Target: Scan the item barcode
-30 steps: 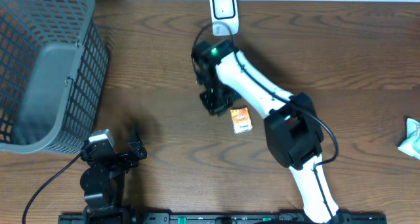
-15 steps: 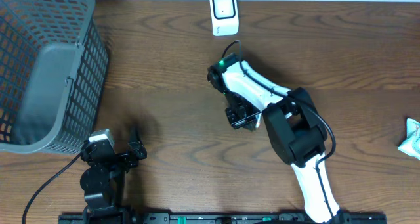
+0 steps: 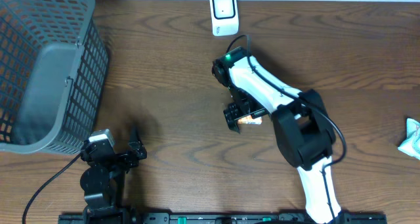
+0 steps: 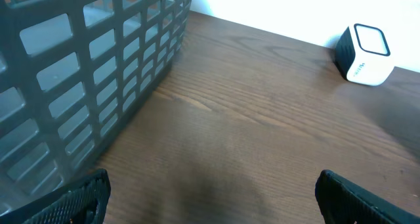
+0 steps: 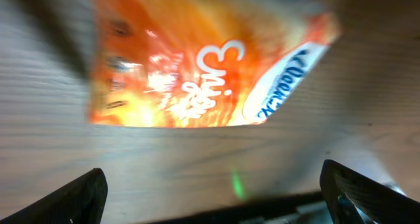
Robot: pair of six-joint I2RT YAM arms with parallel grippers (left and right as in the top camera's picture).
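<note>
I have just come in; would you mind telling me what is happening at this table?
The right gripper hangs low over a small orange packet lying on the wooden table. Its jaws are wide open on either side, so nothing is gripped. The white scanner stands at the table's far edge, well clear of the packet, so no scan has happened yet. The left gripper is open and empty beside the grey basket.

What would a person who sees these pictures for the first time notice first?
The white right arm stretches to the middle, its open claw above a bright orange packet. The big grey basket stands at the far left, a small white scanner at the far edge.
</note>
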